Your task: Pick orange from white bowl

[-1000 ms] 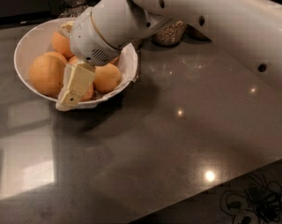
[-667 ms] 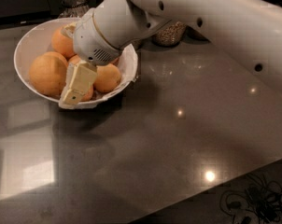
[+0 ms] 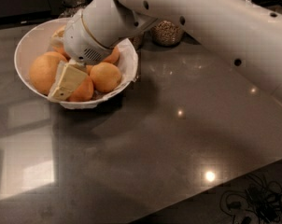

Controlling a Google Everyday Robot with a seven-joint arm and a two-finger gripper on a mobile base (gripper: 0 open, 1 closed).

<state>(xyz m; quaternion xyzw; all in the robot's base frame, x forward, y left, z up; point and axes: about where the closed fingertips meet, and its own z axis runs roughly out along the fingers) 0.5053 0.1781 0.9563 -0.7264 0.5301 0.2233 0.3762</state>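
The end effector (image 3: 66, 82) is reaching into the white bowl (image 3: 25, 45), just beside the orange (image 3: 42, 72). It is not grasping anything yet. The orange is sitting unlifted, so the pick is pending.

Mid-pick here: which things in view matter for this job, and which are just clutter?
Job:
orange, the largest, on the bowl's left in view
white bowl
gripper, up at the bowl's rim over the fruit

Lying about:
smaller oranges
jar of grains
cables
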